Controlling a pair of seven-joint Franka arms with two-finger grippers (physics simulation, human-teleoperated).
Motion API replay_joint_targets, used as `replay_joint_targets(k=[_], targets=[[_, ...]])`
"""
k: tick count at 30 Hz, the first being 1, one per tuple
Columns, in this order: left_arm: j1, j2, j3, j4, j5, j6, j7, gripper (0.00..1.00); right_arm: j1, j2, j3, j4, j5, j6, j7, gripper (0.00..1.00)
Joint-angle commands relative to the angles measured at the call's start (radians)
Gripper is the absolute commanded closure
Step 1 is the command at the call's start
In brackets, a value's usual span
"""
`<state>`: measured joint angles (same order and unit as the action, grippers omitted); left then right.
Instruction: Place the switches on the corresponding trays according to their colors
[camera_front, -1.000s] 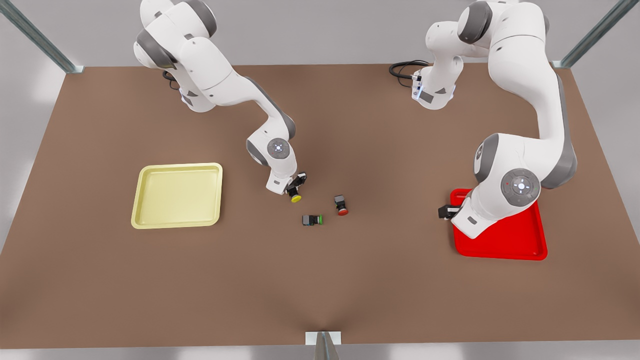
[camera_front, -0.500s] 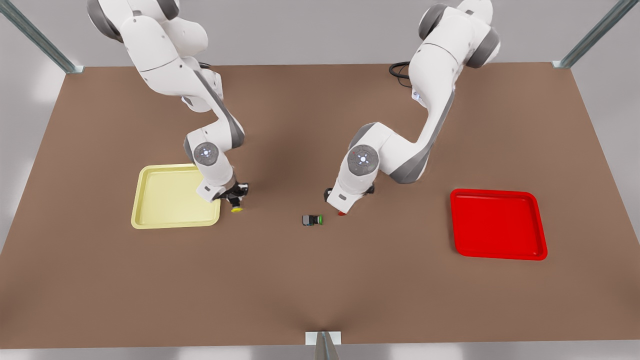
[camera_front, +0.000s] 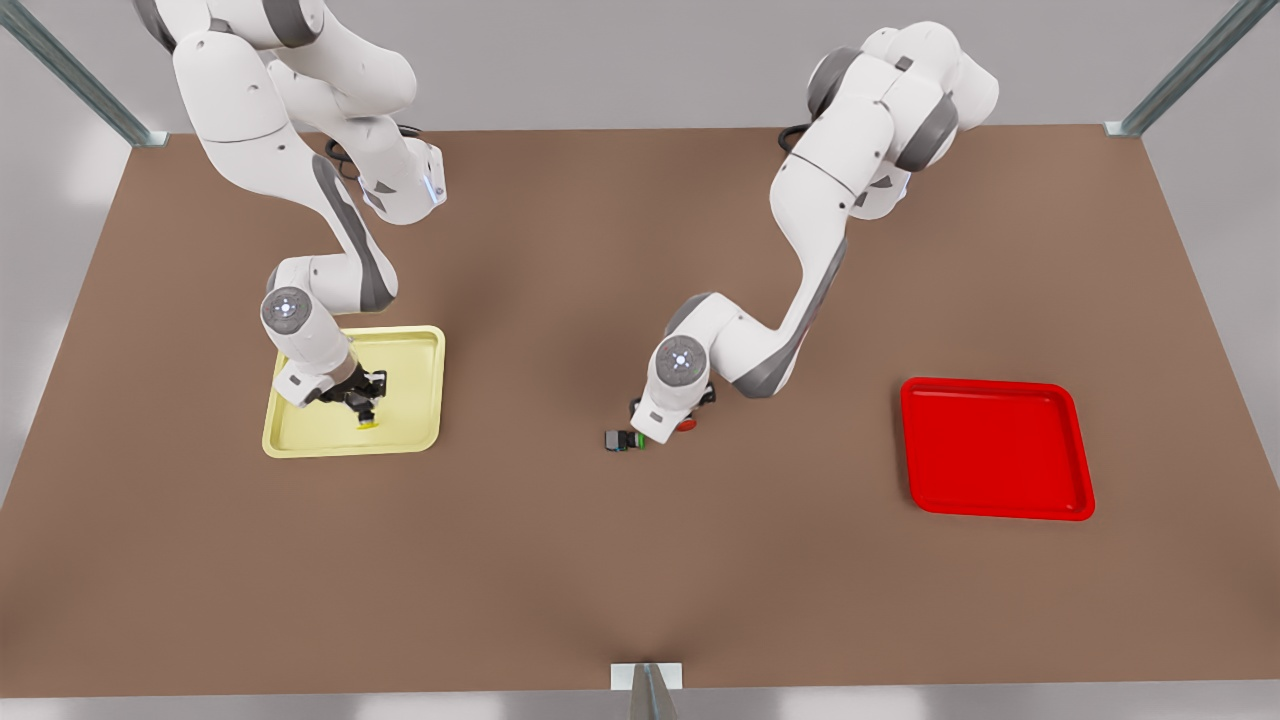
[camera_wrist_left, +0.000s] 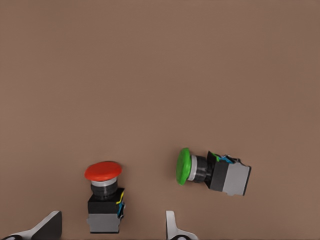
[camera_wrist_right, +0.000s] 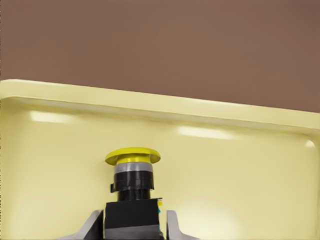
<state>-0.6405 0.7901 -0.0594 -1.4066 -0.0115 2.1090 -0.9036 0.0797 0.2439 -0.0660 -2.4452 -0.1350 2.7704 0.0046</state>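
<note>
Here the right claw (camera_front: 362, 405) grips the yellow switch (camera_wrist_right: 132, 172) over the yellow tray (camera_front: 420, 345), lower left; the left claw (camera_wrist_left: 112, 227) gapes around the red switch (camera_wrist_left: 104, 192), mid-frame.

A plain brown counter (camera_front: 640, 580). Pale yellow tray (camera_front: 415, 345), bright red tray (camera_front: 995, 450). Three dark-bodied switches: a yellow cap (camera_wrist_right: 132, 156), a red cap (camera_wrist_left: 103, 171), a green cap (camera_wrist_left: 183, 166). White arms with grey joints.

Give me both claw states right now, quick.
Left claw: open, fingers either side of the red switch on the table.
Right claw: shut on the yellow switch, over the yellow tray.
</note>
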Motion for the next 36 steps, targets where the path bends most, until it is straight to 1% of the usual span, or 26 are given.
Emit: replay_joint_targets(k=[1, 3, 4, 5, 6, 9, 10, 12, 13, 14, 15, 16, 17, 18, 19, 20, 21, 22, 23, 25, 27, 29, 31, 36], targets=[[-0.001, -0.003, 0.001, -0.011, 0.001, 0.012, 0.000, 0.00, 0.000, 0.000, 0.000, 0.002, 0.000, 0.000, 0.000, 0.11], [-0.001, 0.000, 0.001, -0.017, 0.016, 0.028, 0.000, 0.00, 0.002, 0.000, 0.000, 0.003, 0.000, -0.005, 0.002, 0.06], [-0.001, -0.015, 0.003, -0.075, 0.016, 0.078, 0.000, 0.00, 0.002, -0.005, 0.000, 0.003, 0.000, -0.006, 0.000, 0.02], [-0.001, -0.028, 0.003, -0.106, 0.016, 0.109, -0.001, 0.00, 0.002, -0.006, 0.000, 0.005, 0.000, -0.009, 0.000, 0.01], [-0.004, -0.022, 0.003, -0.111, 0.022, 0.117, -0.001, 0.00, 0.002, -0.008, 0.000, 0.005, 0.000, -0.011, -0.002, 0.00], [-0.016, -0.012, 0.003, -0.114, 0.030, 0.117, -0.001, 0.00, 0.000, -0.037, 0.000, 0.009, 0.000, -0.026, -0.018, 0.00], [-0.016, -0.012, 0.003, -0.126, 0.030, 0.127, -0.001, 0.00, 0.000, -0.060, 0.000, 0.023, 0.000, -0.064, -0.018, 0.00], [-0.016, -0.009, 0.003, -0.134, 0.030, 0.131, -0.009, 0.00, -0.001, -0.149, 0.002, 0.080, 0.000, -0.221, -0.026, 0.00], [-0.016, -0.006, 0.003, -0.140, 0.030, 0.146, -0.009, 0.00, -0.017, -0.175, 0.000, 0.084, 0.002, -0.225, -0.058, 0.00], [-0.016, -0.002, 0.003, -0.140, 0.030, 0.151, -0.009, 0.00, -0.018, -0.201, 0.000, 0.129, 0.017, -0.306, -0.058, 0.00], [-0.016, 0.004, 0.003, -0.140, 0.030, 0.152, -0.011, 0.00, -0.017, -0.204, 0.000, 0.228, 0.040, -0.474, -0.058, 0.00], [-0.016, 0.006, 0.003, -0.140, 0.028, 0.154, -0.028, 0.01, -0.017, -0.207, 0.000, 0.311, 0.057, -0.566, -0.058, 0.00], [-0.016, 0.004, 0.006, -0.140, 0.028, 0.154, -0.031, 0.25, -0.018, -0.210, -0.002, 0.365, 0.064, -0.584, -0.054, 0.00], [-0.015, 0.003, 0.009, -0.140, 0.028, 0.152, -0.031, 0.38, -0.018, -0.187, -0.002, 0.494, 0.064, -0.722, -0.057, 0.00], [-0.015, 0.003, 0.009, -0.138, 0.028, 0.152, -0.031, 0.41, -0.018, -0.178, -0.002, 0.601, 0.071, -0.827, -0.057, 0.00], [-0.015, 0.004, 0.009, -0.138, 0.028, 0.154, -0.031, 0.42, -0.029, -0.187, 0.000, 0.663, 0.075, -0.890, -0.057, 0.00], [-0.015, 0.004, 0.009, -0.138, 0.028, 0.154, -0.031, 0.43, -0.051, -0.187, 0.009, 0.733, 0.126, -0.968, -0.057, 0.00], [-0.015, 0.006, 0.009, -0.138, 0.028, 0.160, -0.029, 0.44, -0.086, -0.183, 0.041, 0.793, 0.127, -1.029, -0.058, 0.00], [-0.015, 0.006, 0.009, -0.138, 0.028, 0.161, -0.029, 0.44, -0.121, -0.179, 0.066, 0.824, 0.129, -1.040, -0.061, 0.00], [-0.015, 0.006, 0.009, -0.138, 0.028, 0.161, -0.029, 0.45, -0.120, -0.178, 0.063, 0.933, 0.140, -1.175, -0.058, 0.00], [-0.015, 0.008, 0.009, -0.138, 0.028, 0.166, -0.029, 0.48, -0.121, -0.179, 0.061, 0.933, 0.146, -1.183, -0.051, 0.00], [-0.015, 0.008, 0.009, -0.138, 0.028, 0.167, -0.031, 0.48, -0.112, -0.173, 0.064, 0.936, 0.147, -1.167, -0.051, 0.00], [-0.015, 0.008, 0.009, -0.138, 0.028, 0.167, -0.029, 0.48, -0.120, -0.137, 0.063, 0.989, 0.150, -1.180, -0.046, 0.00], [-0.015, 0.008, 0.009, -0.138, 0.028, 0.170, -0.032, 0.48, -0.120, -0.130, 0.061, 0.994, 0.152, -1.169, -0.046, 0.00]])
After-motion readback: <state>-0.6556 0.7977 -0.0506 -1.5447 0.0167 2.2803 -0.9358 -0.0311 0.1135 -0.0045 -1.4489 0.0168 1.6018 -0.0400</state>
